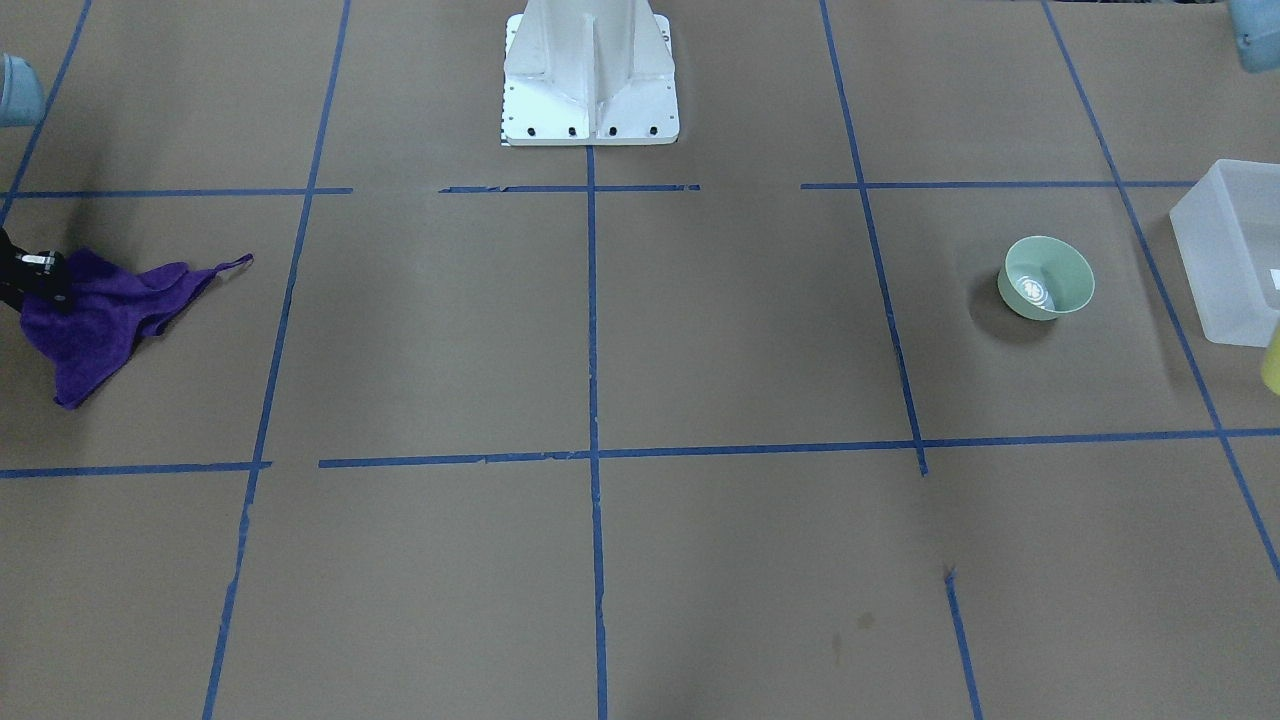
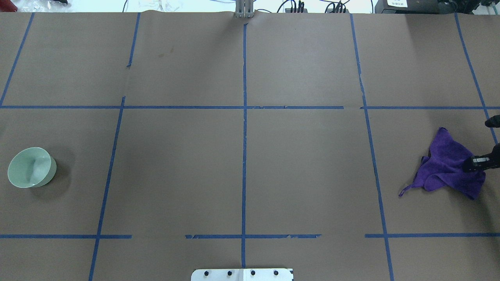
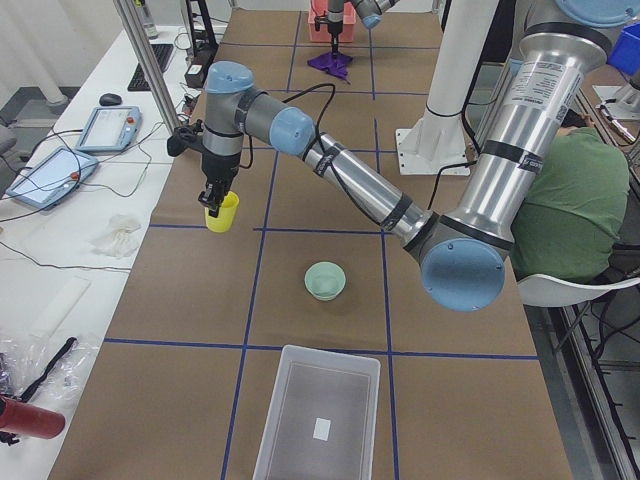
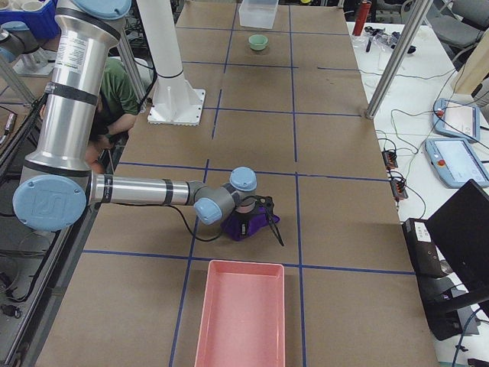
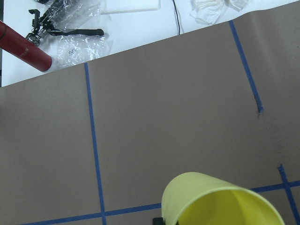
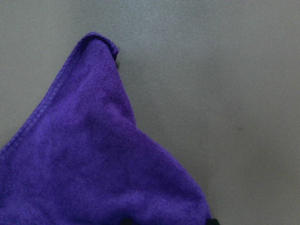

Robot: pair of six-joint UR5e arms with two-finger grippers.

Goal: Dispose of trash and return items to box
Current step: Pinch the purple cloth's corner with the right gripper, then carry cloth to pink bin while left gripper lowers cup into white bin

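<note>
My left gripper (image 3: 214,200) is shut on the rim of the yellow cup (image 3: 222,212) and holds it upright high over the table's left end. The cup fills the bottom of the left wrist view (image 5: 220,201) and shows at the front view's right edge (image 1: 1272,365). The pale green bowl (image 1: 1046,278) stands upright and alone on the table (image 2: 31,167). The frosted box (image 1: 1225,250) stands open beside it at the table's left end (image 3: 320,420). My right gripper (image 2: 474,164) is down on a purple cloth (image 2: 445,168), with cloth bunched between its fingertips (image 6: 103,164).
A pink tray (image 4: 241,313) lies at the table's right end, just past the cloth. The white robot base (image 1: 590,80) stands at the middle of the near edge. Tablets and cables lie on the side bench (image 3: 60,170). A person (image 3: 560,200) sits behind the robot.
</note>
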